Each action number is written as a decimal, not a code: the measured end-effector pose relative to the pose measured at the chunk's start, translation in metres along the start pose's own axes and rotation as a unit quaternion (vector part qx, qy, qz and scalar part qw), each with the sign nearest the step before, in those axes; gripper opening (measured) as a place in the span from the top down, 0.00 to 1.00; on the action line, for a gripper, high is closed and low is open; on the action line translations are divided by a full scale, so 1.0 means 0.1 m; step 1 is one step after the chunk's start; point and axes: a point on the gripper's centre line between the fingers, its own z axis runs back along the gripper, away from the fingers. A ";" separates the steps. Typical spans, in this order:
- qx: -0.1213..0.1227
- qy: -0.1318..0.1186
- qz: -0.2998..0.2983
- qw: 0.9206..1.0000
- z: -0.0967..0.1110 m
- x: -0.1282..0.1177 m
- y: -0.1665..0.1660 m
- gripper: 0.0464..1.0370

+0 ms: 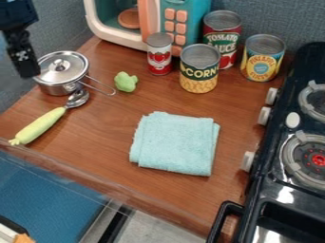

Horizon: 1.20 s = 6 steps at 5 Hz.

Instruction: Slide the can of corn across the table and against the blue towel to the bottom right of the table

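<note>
My black gripper (23, 58) hangs at the upper left, beside the lidded pot and well away from the can of corn. The can of corn (198, 84), with a black and yellow label, stands upright behind the towel, in front of the tomato sauce can. Folded into a rough square, the light blue towel (175, 144) lies flat on the front middle of the wooden table (95, 159). Bare wood separates the can from the towel.
A metal pot (58, 85), a green-handled spoon (39, 125) and a green piece (126, 82) lie left. Around the corn stand a small red-white can (159, 57), tomato sauce (230, 35) and pineapple (262, 59). A toy microwave (181, 5) is behind, a stove (279, 187) right.
</note>
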 end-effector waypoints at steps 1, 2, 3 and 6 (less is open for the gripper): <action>0.007 -0.025 -0.067 0.997 0.03 0.21 0.10 0.04; 0.000 -0.052 -0.136 0.989 0.04 0.41 0.10 0.04; -0.018 -0.058 -0.167 0.984 -0.01 0.60 -0.04 0.04; -0.057 -0.099 -0.215 0.970 0.07 1.15 -0.50 0.04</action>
